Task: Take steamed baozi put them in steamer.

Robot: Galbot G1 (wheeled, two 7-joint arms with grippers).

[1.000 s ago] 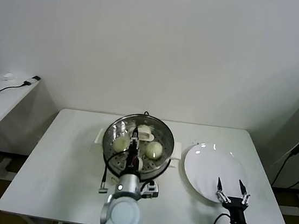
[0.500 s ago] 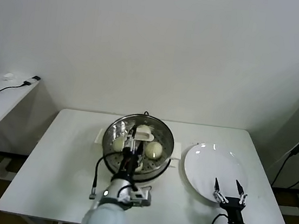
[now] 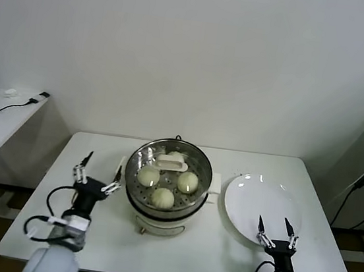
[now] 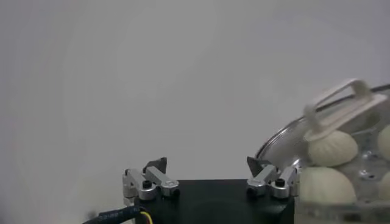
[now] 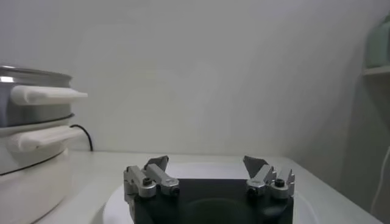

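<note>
- Four cream-white domed baozi [image 3: 162,198] sat in the shiny steel steamer [image 3: 135,204], beside the empty, wide-open left end effector [image 3: 97,179].
- Right end effector [image 3: 276,236], open and empty, hovered over the bare white plate [image 3: 253,201]; loading looked complete.

The round shiny steel steamer [image 3: 168,181] has a silver wall, a floor dotted with small dark holes, and a cream-white base with cream-white side handles. Inside it lie four smooth, pale cream steamed baozi [image 3: 163,198], with a cream-white handle just beside the farthest one. To the steamer's right sits a flat, plain white round plate [image 3: 263,207]. Both stand on a plain white tabletop [image 3: 99,159]. The left pincer [image 3: 98,174] and right pincer [image 3: 276,232] are black with silver metal fingers.
</note>
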